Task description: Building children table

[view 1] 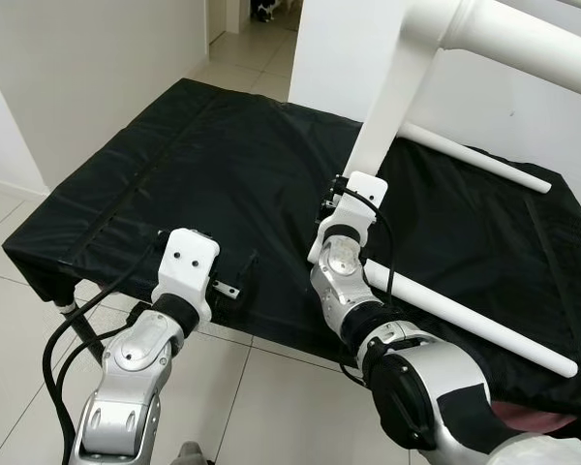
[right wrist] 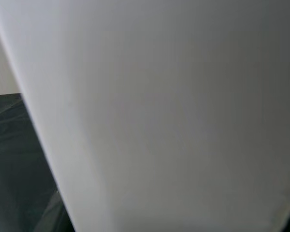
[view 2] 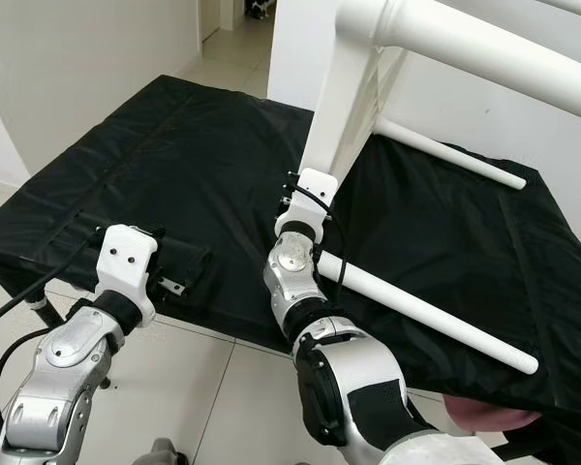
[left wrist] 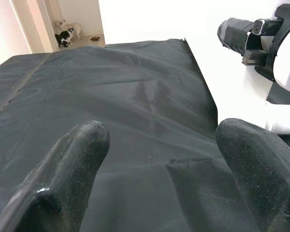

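Children's table (view 1: 436,58), white, stands tipped at upper right on the black-covered bench (view 1: 174,165). Right end effector (view 1: 344,199), grip state untellable, meets its slanted panel; left end effector (left wrist: 159,159), released, hovers lower left.

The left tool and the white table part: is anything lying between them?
Nothing but bare black cover lies between the open left tool and the white table part, seen in the left wrist view.
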You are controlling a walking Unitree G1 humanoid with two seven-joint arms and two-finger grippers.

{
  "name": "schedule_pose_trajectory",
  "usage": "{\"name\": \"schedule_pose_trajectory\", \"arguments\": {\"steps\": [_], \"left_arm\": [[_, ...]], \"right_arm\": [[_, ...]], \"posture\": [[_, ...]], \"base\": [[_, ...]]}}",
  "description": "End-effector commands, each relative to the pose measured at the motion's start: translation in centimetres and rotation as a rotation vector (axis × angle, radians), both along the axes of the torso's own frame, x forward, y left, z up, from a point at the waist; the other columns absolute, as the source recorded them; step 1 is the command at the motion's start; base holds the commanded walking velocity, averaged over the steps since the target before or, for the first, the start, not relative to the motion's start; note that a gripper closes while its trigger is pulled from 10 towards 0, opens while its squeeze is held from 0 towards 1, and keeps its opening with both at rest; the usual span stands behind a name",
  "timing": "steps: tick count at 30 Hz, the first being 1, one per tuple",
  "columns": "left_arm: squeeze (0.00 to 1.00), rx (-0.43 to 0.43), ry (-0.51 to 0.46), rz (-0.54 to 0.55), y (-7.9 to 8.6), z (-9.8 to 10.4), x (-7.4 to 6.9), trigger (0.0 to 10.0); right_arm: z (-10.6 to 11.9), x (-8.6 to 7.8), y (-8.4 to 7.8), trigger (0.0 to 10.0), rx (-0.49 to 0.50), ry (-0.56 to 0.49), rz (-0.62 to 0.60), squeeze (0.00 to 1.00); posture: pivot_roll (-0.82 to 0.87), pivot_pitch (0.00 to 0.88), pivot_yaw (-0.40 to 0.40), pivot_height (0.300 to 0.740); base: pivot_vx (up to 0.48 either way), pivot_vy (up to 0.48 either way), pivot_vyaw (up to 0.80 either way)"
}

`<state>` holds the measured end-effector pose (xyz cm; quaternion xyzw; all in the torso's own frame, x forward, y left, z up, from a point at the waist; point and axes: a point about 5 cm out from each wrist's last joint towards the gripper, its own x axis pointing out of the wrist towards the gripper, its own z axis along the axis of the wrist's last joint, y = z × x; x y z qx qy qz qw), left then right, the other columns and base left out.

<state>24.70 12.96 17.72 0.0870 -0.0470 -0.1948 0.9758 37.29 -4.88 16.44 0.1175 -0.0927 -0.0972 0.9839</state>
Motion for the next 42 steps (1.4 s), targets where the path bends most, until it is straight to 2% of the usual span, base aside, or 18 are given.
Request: {"name": "schedule_pose_trajectory", "arguments": {"steps": [1,3,8,13,16,22,27,32,33,34,35,36,39,40,42], "left_arm": [[0.0,-0.009,0.004,0.01,-0.2,0.0,0.0,10.0],[0.0,-0.009,0.004,0.01,-0.2,0.0,0.0,10.0],[0.0,-0.013,0.007,0.01,-0.2,0.0,-0.1,10.0],[0.0,-0.015,0.009,0.01,-0.2,-0.1,-0.1,10.0],[0.0,-0.019,0.009,0.009,-0.3,-0.1,-0.1,10.0],[0.0,-0.021,0.008,0.008,-0.4,-0.1,0.0,10.0],[0.0,-0.022,0.009,0.009,-0.4,-0.1,-0.1,10.0],[0.0,-0.02,0.013,0.007,-0.3,-0.2,-0.4,10.0],[0.0,-0.02,0.013,0.007,-0.3,-0.2,-0.4,10.0],[0.0,-0.02,0.016,0.004,-0.3,-0.2,-0.4,10.0],[0.0,-0.02,0.016,0.004,-0.3,-0.2,-0.4,10.0],[0.0,-0.018,0.02,-0.001,-0.3,-0.2,-0.4,10.0],[0.0,-0.016,0.024,-0.01,-0.4,-0.3,-0.4,10.0],[0.0,-0.017,0.029,-0.025,-0.5,-0.3,-0.4,10.0],[0.0,-0.015,0.03,-0.029,-0.5,-0.3,-0.3,10.0]], "right_arm": [[0.3,-1.3,3.9,0.0,-0.063,-0.074,0.195,0.0],[0.0,-2.1,5.4,0.0,-0.073,-0.089,0.263,0.0],[0.2,-2.9,6.8,0.0,-0.076,-0.133,0.331,0.0],[0.8,-3.1,7.3,0.0,-0.069,-0.165,0.349,0.0],[1.1,-3.9,8.8,0.0,-0.075,-0.194,0.401,0.0],[0.5,-4.8,9.6,0.0,-0.099,-0.207,0.444,0.0],[0.2,-5.3,9.6,0.0,-0.103,-0.237,0.463,0.0],[-0.6,-5.5,5.6,0.0,-0.106,-0.33,0.385,0.0],[-0.6,-5.5,5.6,0.0,-0.106,-0.33,0.385,0.0],[-0.9,-5.6,4.6,0.0,-0.108,-0.334,0.356,0.0],[-0.9,-5.6,4.6,0.0,-0.108,-0.334,0.356,0.0],[-1.0,-5.8,3.7,0.0,-0.118,-0.356,0.338,0.0],[-1.1,-6.1,3.2,0.0,-0.126,-0.368,0.327,0.0],[-1.1,-6.7,3.1,0.0,-0.146,-0.398,0.332,0.0],[-1.1,-6.7,3.4,0.0,-0.143,-0.393,0.336,0.0]], "posture": [[0.22,0.031,-0.116,0.74],[0.22,0.034,-0.118,0.74],[0.22,0.039,-0.119,0.74],[0.22,0.04,-0.12,0.74],[0.22,0.04,-0.12,0.74],[0.22,0.039,-0.123,0.74],[0.22,0.039,-0.124,0.74],[0.22,0.041,-0.121,0.74],[0.22,0.041,-0.121,0.74],[0.2,0.047,-0.11,0.74],[0.2,0.047,-0.11,0.74],[0.2,0.049,-0.103,0.74],[0.19,0.053,-0.094,0.74],[0.19,0.055,-0.089,0.74],[0.18,0.055,-0.087,0.74]], "base": [[0.0,0.0,0.0],[0.0,0.0,0.0],[0.0,0.0,0.0],[0.0,0.0,0.0],[0.0,0.0,0.0],[0.0,0.0,0.0],[0.0,0.0,0.0],[0.0,0.0,0.0],[0.0,0.0,0.0],[0.0,0.0,0.0],[0.0,0.0,0.0],[0.0,0.0,0.0],[0.0,0.0,0.0],[0.0,0.0,0.0],[0.0,0.0,0.0]]}}
